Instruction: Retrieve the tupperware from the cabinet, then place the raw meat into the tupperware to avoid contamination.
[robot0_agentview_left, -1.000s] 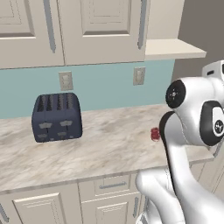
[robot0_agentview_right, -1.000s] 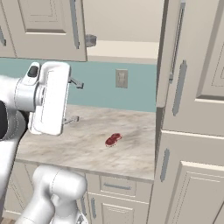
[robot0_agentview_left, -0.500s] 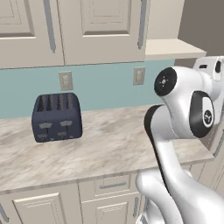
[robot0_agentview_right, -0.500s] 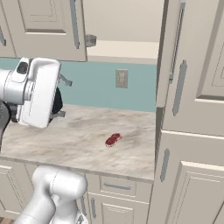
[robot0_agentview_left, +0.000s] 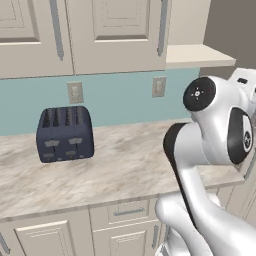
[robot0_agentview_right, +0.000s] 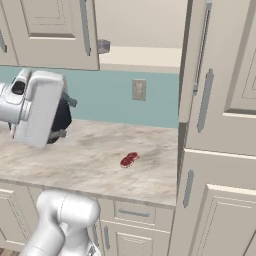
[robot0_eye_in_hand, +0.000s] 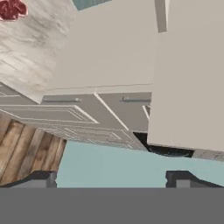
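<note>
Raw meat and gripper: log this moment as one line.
meat: bare on counter | cabinet: open, tupperware partly seen on the visible shelf | gripper: open, empty | toaster: on counter

even bright rendered light, soft faint shadows, no glare, slightly blurry

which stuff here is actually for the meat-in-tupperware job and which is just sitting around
For the job:
- raw meat, on the counter
- cabinet, door open, beige shelf and part of the tupperware showing
- gripper, jaws apart, holding nothing

Just there:
- dark blue toaster
- wall outlets
- drawer units under the counter
</note>
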